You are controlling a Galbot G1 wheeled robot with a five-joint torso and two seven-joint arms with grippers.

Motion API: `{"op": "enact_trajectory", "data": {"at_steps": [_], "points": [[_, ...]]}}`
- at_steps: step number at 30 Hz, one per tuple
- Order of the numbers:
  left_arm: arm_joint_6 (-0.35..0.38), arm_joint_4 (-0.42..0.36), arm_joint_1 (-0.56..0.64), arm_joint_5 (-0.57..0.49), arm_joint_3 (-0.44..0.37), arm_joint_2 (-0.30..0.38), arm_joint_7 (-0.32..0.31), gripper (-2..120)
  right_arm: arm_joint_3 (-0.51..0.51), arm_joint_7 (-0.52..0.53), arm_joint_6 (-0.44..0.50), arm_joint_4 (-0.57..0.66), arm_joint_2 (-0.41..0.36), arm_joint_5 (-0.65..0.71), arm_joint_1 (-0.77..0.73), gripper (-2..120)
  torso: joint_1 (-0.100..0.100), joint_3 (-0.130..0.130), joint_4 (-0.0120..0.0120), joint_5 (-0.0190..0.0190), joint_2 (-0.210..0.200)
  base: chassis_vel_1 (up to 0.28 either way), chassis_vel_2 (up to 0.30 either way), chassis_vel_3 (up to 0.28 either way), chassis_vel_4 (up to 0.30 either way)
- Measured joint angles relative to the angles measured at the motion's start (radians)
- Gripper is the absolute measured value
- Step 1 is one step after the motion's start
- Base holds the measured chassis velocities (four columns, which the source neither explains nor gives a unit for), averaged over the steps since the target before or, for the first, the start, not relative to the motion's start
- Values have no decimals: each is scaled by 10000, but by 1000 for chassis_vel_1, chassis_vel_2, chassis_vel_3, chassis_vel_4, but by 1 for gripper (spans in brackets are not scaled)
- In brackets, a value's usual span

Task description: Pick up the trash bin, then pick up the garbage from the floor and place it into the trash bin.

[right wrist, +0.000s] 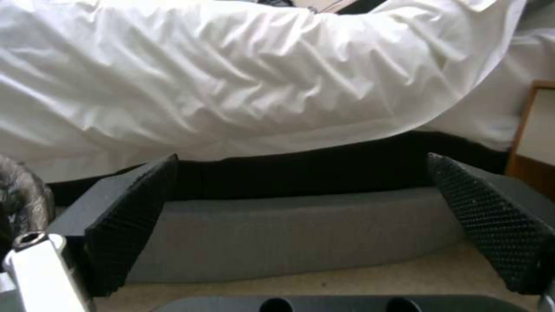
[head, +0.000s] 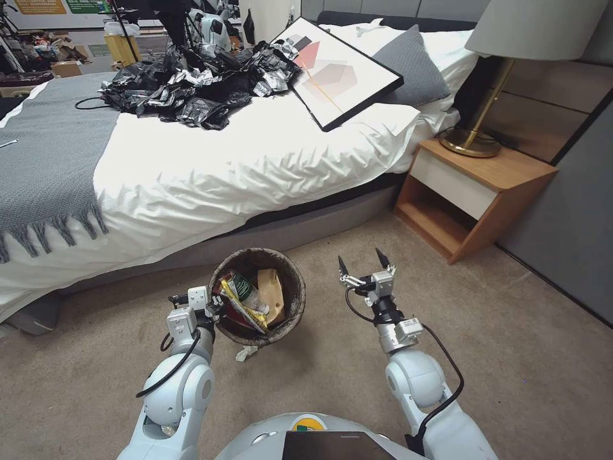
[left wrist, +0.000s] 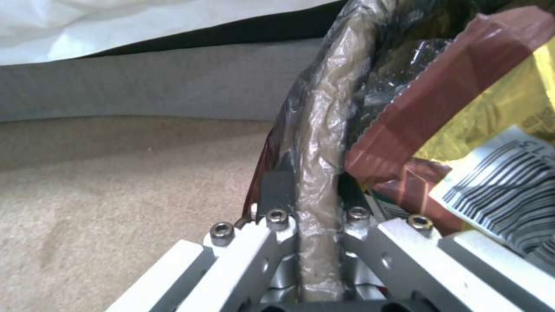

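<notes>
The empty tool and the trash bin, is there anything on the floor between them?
No. In the head view, bare carpet separates the open right tool from the trash bin.

Beige carpet floor (head: 523, 358) under bed (head: 223, 166), nightstand (head: 476, 191), white scrap (head: 246, 353).

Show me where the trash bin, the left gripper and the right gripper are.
trash bin (head: 295, 281), head view, lined rim.
left gripper (left wrist: 312, 190), left wrist view, clamped on bin rim.
right gripper (head: 364, 262), head view, between open fingertips.
</notes>
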Motion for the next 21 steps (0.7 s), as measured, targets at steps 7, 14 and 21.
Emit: {"op": "enact_trajectory", "data": {"at_steps": [7, 14, 21], "points": [[0, 0, 0, 0, 0, 0, 0, 0, -130, 2, 17, -159, 1, -9, 127, 100, 0, 0, 2, 0, 0, 46, 53, 46, 54], [0, 0, 0, 0, 0, 0, 0, 0, -132, -3, 29, -197, -1, -9, 154, 100, 0, 0, 2, 0, 0, 82, 79, 78, 72], [0, 0, 0, 0, 0, 0, 0, 0, -132, -11, 55, -226, -10, -7, 172, 100, 0, 0, 1, 1, 0, 97, 89, 100, 91]]}}
